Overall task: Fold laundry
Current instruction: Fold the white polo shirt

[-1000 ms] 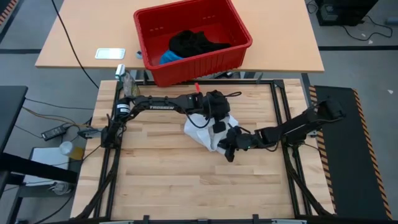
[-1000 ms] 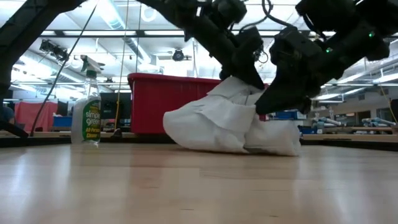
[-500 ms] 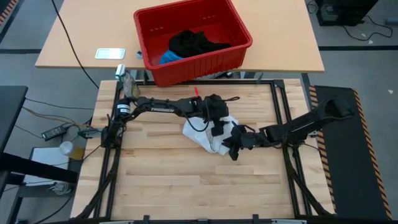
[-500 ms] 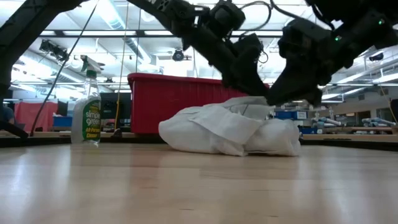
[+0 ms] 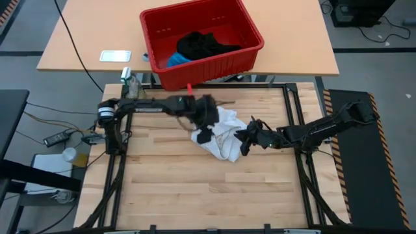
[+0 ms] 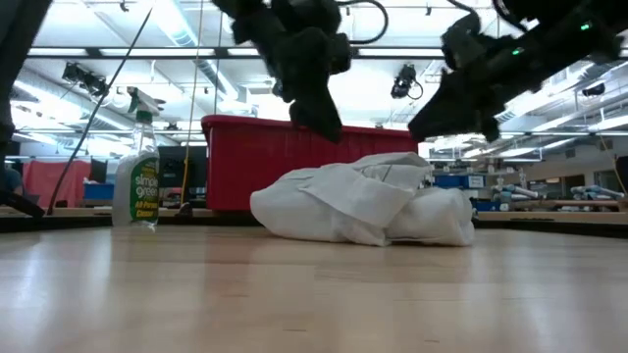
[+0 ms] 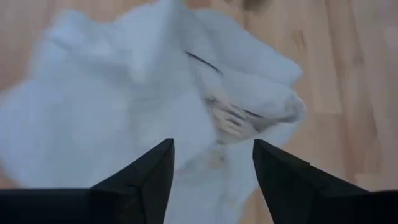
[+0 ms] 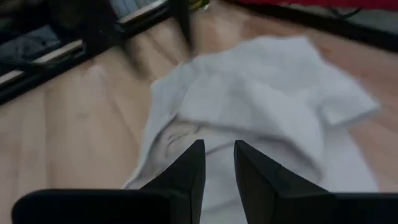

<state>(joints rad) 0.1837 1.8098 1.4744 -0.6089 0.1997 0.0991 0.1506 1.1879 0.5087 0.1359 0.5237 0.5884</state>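
High view. I see the crumpled white cloth garment (image 5: 224, 133) lying in a heap on the pale wooden slatted table (image 5: 169, 188), a little far of centre. My left gripper (image 5: 203, 132) sits at the garment's left edge, my right gripper (image 5: 246, 141) at its right edge, each arm reaching in from its own side. Beyond the table's far edge stands the red plastic basket (image 5: 201, 40) on a tan desk (image 5: 84, 39); inside it lie a black cloth garment (image 5: 201, 44) and, to its left, a smaller bright blue cloth garment (image 5: 177, 60). A spray bottle (image 5: 130, 81) stands at the table's far left corner.

Low view. The white garment (image 6: 358, 201) rests on the table, free of both grippers. The left gripper (image 6: 314, 103) hangs above its left part, clear of the cloth. The right gripper (image 6: 446, 108) hangs above its right part. The spray bottle (image 6: 137, 181) stands far left, the red basket (image 6: 255, 162) behind the heap.

Left wrist view. The two dark fingers (image 7: 140, 177) stand spread apart with nothing between them, released; the white garment (image 7: 124, 99) lies beyond.

Right wrist view. The fingers (image 8: 186, 171) stand with a narrow gap between them and grip nothing; the white garment (image 8: 261, 118) lies past them on the wood.
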